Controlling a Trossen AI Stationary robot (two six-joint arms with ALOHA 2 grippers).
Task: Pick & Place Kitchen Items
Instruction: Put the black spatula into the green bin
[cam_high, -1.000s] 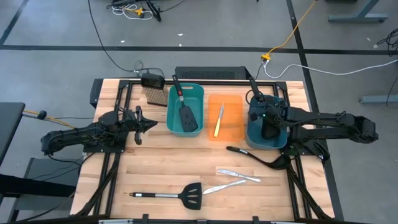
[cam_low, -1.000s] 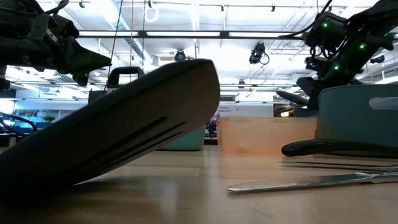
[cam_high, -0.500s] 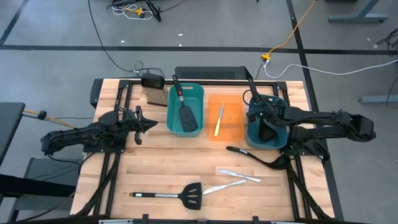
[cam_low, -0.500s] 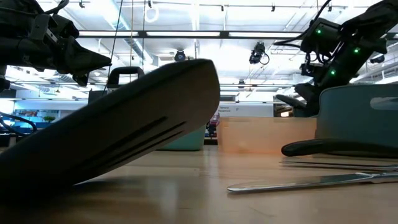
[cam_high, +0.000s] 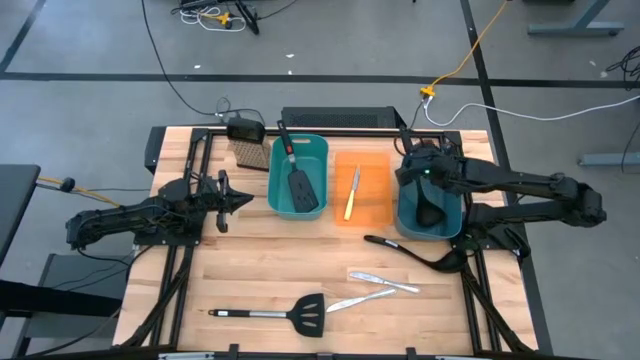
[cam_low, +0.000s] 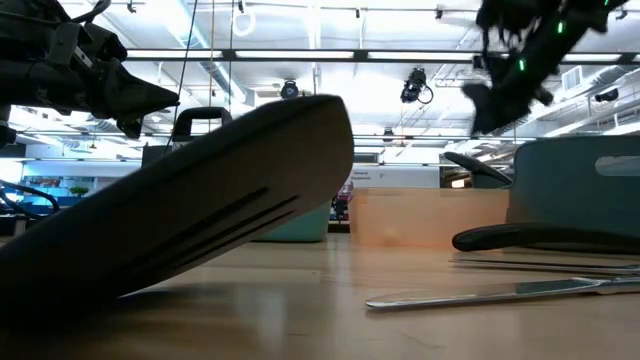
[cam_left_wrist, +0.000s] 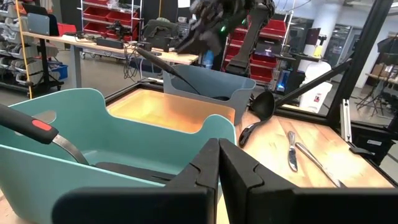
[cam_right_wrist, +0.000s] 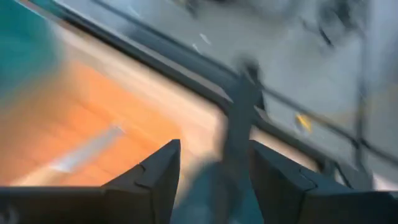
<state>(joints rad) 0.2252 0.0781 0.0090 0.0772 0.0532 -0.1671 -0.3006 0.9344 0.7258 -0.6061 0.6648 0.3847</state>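
My right gripper (cam_high: 408, 168) (cam_low: 497, 95) hangs open above the right blue bin (cam_high: 452, 226). In that bin lies a black ladle (cam_high: 428, 208), its handle (cam_high: 402, 130) (cam_right_wrist: 239, 118) sticking out over the bin's far rim. A second ladle (cam_high: 405, 249) lies flat on the table, as do two silver knives (cam_high: 385, 283) and a steel-handled spatula (cam_high: 270, 314). The red-and-black spatula (cam_high: 298, 180) rests in the left teal bin, and the yellow-handled knife (cam_high: 351, 195) in the orange bin. My left gripper (cam_high: 228, 203) (cam_left_wrist: 219, 168) waits shut at the left.
A tan grater with a black top (cam_high: 247, 145) stands at the far left of the bins. The teal bin (cam_high: 275, 200), the orange bin (cam_high: 375, 215) and the blue bin stand side by side at the table's far middle. Bare wood lies at the near left (cam_high: 230, 270).
My right gripper has risen out of the right blue bin and now stands well above its rim, shifted a little toward the far edge. The ladle has stayed in the bin.
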